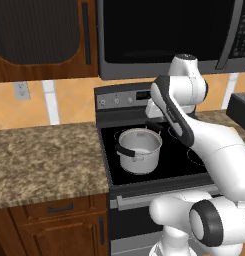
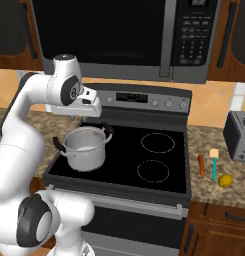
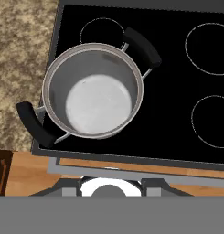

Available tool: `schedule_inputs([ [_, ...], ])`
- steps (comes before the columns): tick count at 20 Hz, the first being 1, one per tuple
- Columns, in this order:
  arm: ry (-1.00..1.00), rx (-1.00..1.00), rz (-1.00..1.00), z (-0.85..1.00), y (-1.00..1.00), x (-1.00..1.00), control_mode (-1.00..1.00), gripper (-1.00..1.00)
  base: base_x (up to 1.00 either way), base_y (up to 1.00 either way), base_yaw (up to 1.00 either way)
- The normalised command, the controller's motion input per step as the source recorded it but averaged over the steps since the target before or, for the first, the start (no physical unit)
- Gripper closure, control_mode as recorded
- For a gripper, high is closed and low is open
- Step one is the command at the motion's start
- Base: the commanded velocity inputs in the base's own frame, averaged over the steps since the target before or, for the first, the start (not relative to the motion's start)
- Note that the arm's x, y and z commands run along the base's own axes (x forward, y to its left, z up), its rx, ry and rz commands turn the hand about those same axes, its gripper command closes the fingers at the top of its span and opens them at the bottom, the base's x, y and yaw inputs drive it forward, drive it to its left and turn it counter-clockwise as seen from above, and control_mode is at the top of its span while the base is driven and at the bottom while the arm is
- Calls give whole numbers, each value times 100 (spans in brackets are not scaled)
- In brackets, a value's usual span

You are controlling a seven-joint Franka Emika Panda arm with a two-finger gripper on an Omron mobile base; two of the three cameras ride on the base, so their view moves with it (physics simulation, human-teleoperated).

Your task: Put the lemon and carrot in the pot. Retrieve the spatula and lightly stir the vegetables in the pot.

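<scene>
The steel pot (image 1: 139, 150) stands on the front left burner of the black stove, and it is empty, as the hand view shows (image 3: 93, 89). My gripper (image 2: 78, 114) hangs high in front of the stove, short of the pot; its fingers do not show clearly. On the counter right of the stove lie the orange carrot (image 2: 201, 166), the spatula (image 2: 213, 167) with its teal handle, and the yellow lemon (image 2: 225, 180), all well apart from the gripper.
A toaster (image 2: 239, 136) stands at the back of the right counter. The microwave (image 2: 124, 35) hangs low over the stove's control panel (image 2: 144, 99). A speckled stone counter (image 1: 44, 155) stretches to the left of the stove.
</scene>
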Motion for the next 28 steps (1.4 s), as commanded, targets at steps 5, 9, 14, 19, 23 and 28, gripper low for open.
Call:
schedule_inputs([
  [5, 0, 0, 0, 0, 0, 0, 100, -100, 0, 0, 0],
  [9, 0, 0, 0, 0, 0, 0, 100, -100, 0, -57, -2],
  [14, 0, 0, 0, 0, 0, 0, 100, -100, 3, -87, 0],
  [19, 0, 0, 0, 0, 0, 0, 100, -100, 13, -64, 0],
  [23, 0, 0, 0, 0, 0, 0, 100, -100, 46, -32, 0],
  [28, 0, 0, 0, -2, -12, 5, -100, -100, 40, -18, 0],
])
